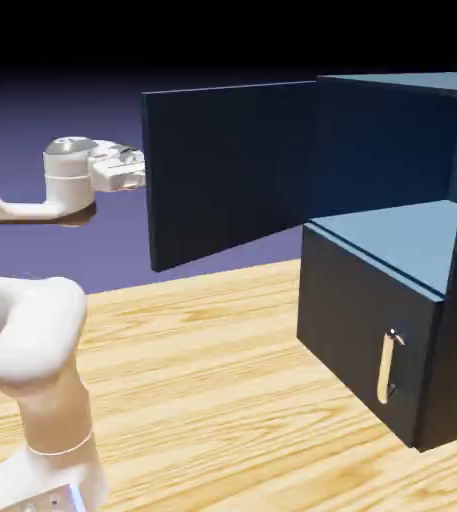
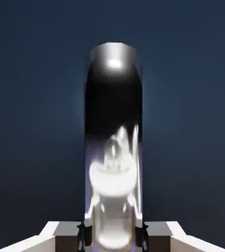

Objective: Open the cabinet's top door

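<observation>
Top door point(image 1: 227, 170) handle point(image 2: 113, 147) — apparently in gripper point(image 2: 113, 236)

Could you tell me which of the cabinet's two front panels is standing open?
The top door, swung wide toward the arm; the lower panel with its silver handle stays shut.

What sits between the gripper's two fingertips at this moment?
The top door's silver bar handle fills the gap between the gripper fingertips in the hand view, with navy door panel behind it. The exterior view hides the handle behind the swung-open door.
</observation>
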`<state>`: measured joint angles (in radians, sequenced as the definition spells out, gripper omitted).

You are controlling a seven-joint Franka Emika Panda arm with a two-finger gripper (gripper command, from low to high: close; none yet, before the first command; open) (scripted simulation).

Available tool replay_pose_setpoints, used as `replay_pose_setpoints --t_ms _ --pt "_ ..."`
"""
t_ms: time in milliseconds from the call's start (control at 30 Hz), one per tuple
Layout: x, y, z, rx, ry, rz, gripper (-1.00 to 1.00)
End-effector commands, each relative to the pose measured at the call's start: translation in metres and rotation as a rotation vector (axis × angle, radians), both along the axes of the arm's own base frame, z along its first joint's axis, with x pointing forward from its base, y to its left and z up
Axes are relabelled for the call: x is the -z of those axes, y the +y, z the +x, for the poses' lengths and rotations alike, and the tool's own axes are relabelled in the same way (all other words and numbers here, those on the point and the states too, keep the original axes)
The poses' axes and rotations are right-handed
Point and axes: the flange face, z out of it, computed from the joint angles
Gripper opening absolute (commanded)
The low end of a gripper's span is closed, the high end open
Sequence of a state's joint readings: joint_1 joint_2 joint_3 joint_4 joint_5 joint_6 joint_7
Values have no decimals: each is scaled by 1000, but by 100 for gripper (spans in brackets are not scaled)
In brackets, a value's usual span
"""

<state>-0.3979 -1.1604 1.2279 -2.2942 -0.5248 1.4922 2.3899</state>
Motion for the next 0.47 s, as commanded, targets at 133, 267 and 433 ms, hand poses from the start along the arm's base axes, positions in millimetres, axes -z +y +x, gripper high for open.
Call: replay_pose_setpoints --t_ms 133,267,433 --pt "0 41 4 101 1 0 -100" --pt "0 71 10 175 0 0 -100" --pt "0 105 19 260 0 0 -100"
